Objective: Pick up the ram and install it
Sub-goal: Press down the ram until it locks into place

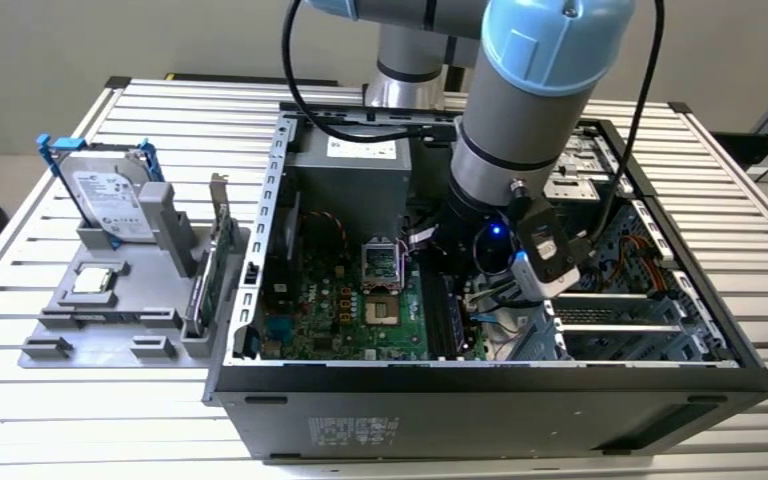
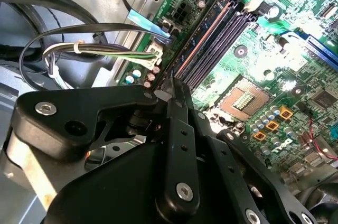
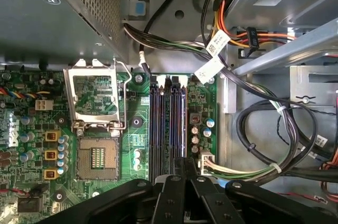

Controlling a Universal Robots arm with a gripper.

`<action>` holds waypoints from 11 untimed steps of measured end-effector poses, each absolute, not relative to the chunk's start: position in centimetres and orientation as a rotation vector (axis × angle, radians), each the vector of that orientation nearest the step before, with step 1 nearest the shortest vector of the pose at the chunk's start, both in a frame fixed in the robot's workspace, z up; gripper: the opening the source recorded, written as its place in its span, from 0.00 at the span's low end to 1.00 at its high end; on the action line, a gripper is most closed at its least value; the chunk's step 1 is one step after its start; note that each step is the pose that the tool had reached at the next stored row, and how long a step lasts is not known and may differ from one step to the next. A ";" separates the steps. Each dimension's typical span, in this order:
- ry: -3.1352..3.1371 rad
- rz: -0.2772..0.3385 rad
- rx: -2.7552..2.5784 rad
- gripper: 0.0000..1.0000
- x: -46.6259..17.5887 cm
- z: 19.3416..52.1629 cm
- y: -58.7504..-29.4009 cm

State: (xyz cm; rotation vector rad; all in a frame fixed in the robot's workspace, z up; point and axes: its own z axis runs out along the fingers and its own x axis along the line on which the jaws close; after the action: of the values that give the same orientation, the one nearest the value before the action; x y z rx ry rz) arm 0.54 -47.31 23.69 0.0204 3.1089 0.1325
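On the slatted metal table [image 1: 117, 420], inside the open computer case [image 1: 491, 390], I see my gripper [image 2: 173, 84] closed and empty at one end of the ram [image 2: 172, 80] in its memory slot [image 3: 168, 123].

We saw even, soft room light on the slatted table [image 1: 117, 420] in the exterior view, while the open computer case [image 1: 491, 385] lay in shadow inside. A small blue light glowed on the arm's wrist [image 1: 494, 232]. In both wrist views the motherboard [image 3: 132, 129] was brightly lit, with white glare spots, and the nearby gripper linkage [image 2: 132, 182] looked dark and slightly soft.
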 end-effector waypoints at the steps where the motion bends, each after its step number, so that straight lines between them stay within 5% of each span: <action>1: 3.109 0.132 0.020 0.00 0.5 23.7 -47.3; 11: 3.110 0.129 -0.004 0.00 0.5 23.7 -47.3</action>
State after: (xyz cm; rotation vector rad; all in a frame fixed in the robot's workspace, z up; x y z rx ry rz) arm 0.45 -47.32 23.66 -0.0045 3.1097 0.1289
